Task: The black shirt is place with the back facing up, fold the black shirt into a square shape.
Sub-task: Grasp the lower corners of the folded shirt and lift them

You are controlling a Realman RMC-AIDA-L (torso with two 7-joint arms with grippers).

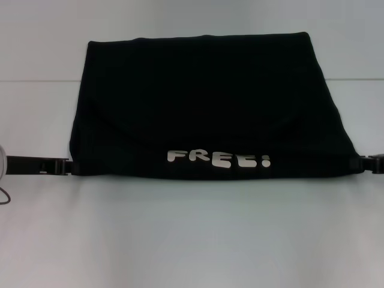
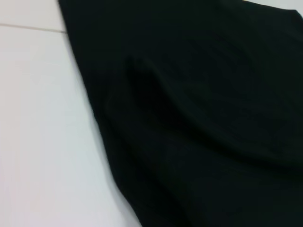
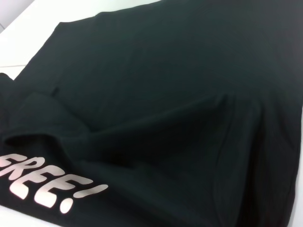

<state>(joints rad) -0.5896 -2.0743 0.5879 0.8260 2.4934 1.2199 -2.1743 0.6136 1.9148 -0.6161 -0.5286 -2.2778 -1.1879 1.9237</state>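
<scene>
Lying flat on the white table (image 1: 192,240), the black shirt (image 1: 207,102) takes up the middle of the head view as a wide, roughly rectangular folded block, narrower at its far edge and broader along the near one. Near edge carries the white "FREE!" print (image 1: 219,159), reading upright toward the robot, on a flap folded up over the rest of the cloth. A curved fold line runs across the fabric just above the print. Left gripper (image 1: 67,166) sits low at the shirt's near left corner, its dark arm link reaching in from the left border; right gripper (image 1: 360,162) sits at the near right corner, only its tip showing at the frame edge. Both meet the cloth at the corners, and the jaws are closed, apparently pinched on fabric. Left wrist view: black fabric (image 2: 199,118) with soft creases, its edge running diagonally over the white table (image 2: 42,142). Right wrist view: rumpled folds of the shirt (image 3: 165,94) with the lettering (image 3: 47,187) on the near flap.
</scene>
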